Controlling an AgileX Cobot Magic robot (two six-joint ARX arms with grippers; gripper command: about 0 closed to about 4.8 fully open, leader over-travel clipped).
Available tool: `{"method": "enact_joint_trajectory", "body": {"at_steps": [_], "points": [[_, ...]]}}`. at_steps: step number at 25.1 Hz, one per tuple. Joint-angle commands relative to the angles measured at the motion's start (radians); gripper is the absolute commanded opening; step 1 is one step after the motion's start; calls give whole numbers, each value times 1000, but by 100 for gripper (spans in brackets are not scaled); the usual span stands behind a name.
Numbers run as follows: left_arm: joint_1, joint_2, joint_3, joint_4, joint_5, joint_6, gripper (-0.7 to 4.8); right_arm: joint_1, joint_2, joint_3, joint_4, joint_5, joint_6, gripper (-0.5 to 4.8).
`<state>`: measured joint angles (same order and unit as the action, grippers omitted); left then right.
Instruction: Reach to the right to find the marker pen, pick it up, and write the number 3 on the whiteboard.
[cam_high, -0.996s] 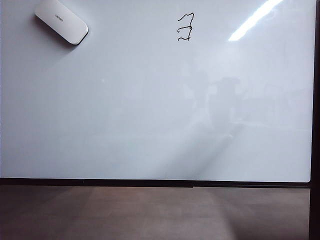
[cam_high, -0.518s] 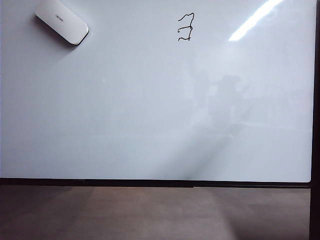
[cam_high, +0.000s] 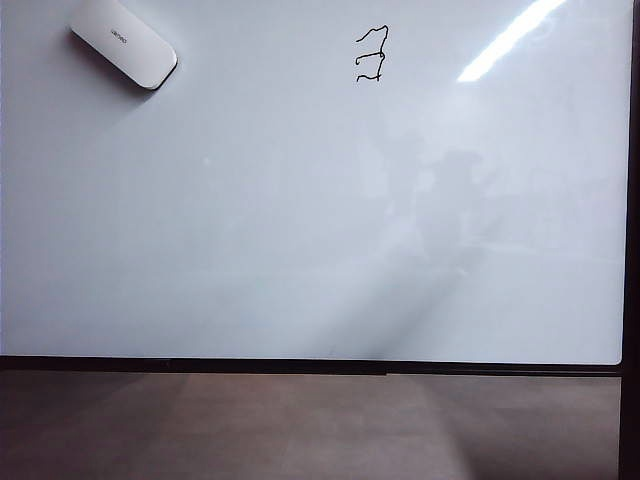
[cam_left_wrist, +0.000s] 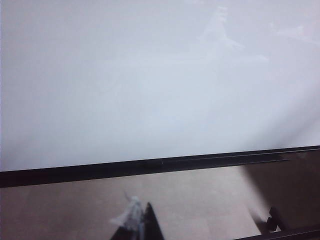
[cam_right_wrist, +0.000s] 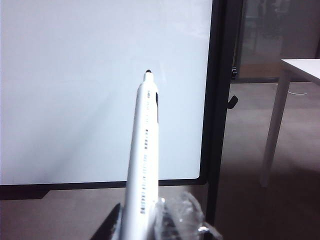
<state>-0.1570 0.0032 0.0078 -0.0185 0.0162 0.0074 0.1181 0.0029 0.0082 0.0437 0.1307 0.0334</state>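
The whiteboard (cam_high: 300, 220) fills most of the exterior view, and neither gripper shows there. A small shaky black number 3 (cam_high: 372, 54) is drawn near its upper edge, right of centre. In the right wrist view my right gripper (cam_right_wrist: 145, 227) is shut on the marker pen (cam_right_wrist: 145, 150). The pale pen's dark tip (cam_right_wrist: 148, 73) points at the whiteboard (cam_right_wrist: 75, 75) near its right border, not touching it. In the left wrist view my left gripper (cam_left_wrist: 145, 222) hovers over the brown-grey surface below the whiteboard (cam_left_wrist: 150, 75), its dark fingertips together and holding nothing.
A white rounded eraser (cam_high: 123, 42) lies at the board's upper left corner. A brown-grey surface (cam_high: 300, 425) runs below the black frame (cam_high: 300, 366). Beyond the board's right edge stand a dark upright post (cam_right_wrist: 220, 100) and a white table (cam_right_wrist: 300, 65).
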Motion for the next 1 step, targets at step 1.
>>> {"method": "enact_joint_trajectory", "body": {"at_steps": [1], "points": [[1, 1, 1, 12, 5, 2, -5, 1, -1, -2, 13, -2, 0, 41]]}}
